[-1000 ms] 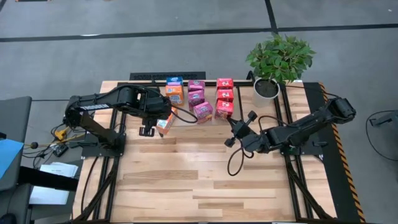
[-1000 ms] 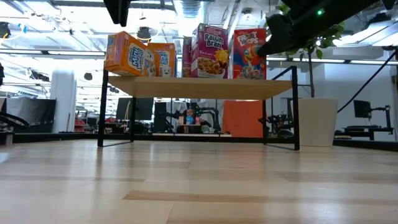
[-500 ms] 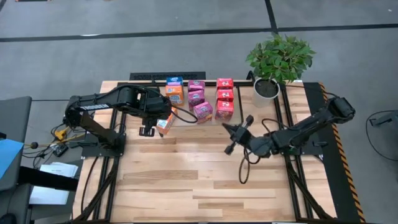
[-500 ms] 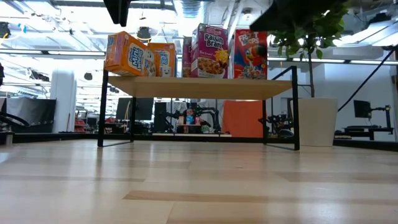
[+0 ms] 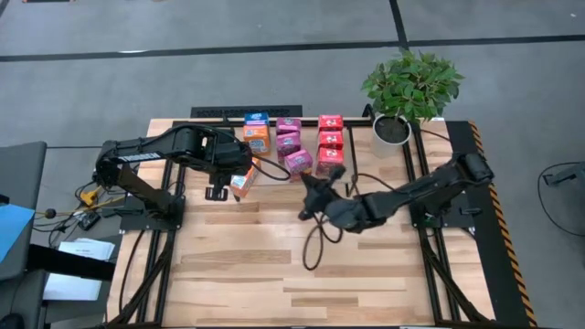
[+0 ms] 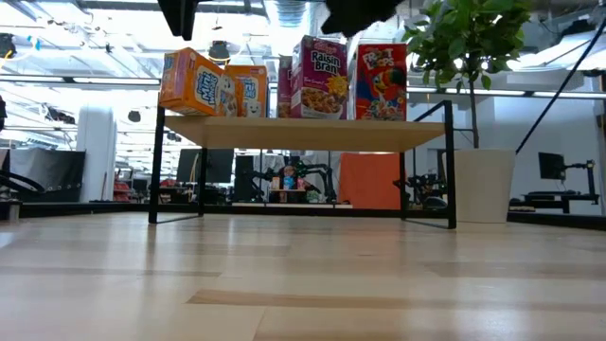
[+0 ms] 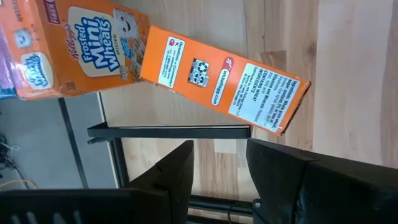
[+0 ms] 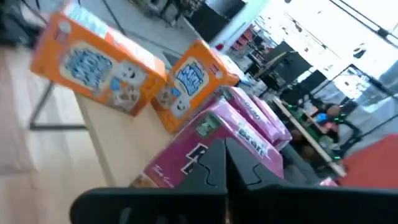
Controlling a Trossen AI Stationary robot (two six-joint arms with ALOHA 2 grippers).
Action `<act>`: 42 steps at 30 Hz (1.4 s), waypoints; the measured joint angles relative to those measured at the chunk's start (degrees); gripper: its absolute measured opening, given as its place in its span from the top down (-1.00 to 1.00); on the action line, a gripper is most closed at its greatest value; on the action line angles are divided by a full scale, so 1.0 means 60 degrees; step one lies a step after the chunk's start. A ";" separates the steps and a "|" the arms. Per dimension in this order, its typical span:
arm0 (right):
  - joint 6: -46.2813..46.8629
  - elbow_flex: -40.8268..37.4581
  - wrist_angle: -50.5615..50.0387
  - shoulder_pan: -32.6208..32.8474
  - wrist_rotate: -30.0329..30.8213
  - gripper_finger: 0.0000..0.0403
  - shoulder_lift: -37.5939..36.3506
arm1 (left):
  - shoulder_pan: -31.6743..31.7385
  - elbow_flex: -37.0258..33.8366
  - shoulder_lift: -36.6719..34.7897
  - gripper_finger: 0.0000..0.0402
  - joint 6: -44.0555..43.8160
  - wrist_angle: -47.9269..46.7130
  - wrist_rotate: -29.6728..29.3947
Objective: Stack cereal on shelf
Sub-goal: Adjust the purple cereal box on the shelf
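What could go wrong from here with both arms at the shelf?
The orange box sits tilted at the shelf edge; the left gripper beside it could nudge it off. The right gripper is close to the front magenta box and might knock it.
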 joint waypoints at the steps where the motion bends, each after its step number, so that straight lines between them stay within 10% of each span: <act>1: -0.0102 0.0184 -0.0183 -0.0013 0.0004 0.96 0.0108 | 0.0000 -0.0001 0.0000 0.31 -0.0001 -0.0004 0.0027; 32: 0.1508 0.0825 -0.1159 -0.1075 -0.1991 0.90 0.1293 | 0.0000 -0.0004 0.0000 0.31 0.0114 -0.0004 0.0147; 42: -0.0607 0.1262 -0.0030 -0.0498 -0.1549 0.95 0.1113 | 0.0000 -0.0004 0.0000 0.31 0.0118 -0.0001 0.0094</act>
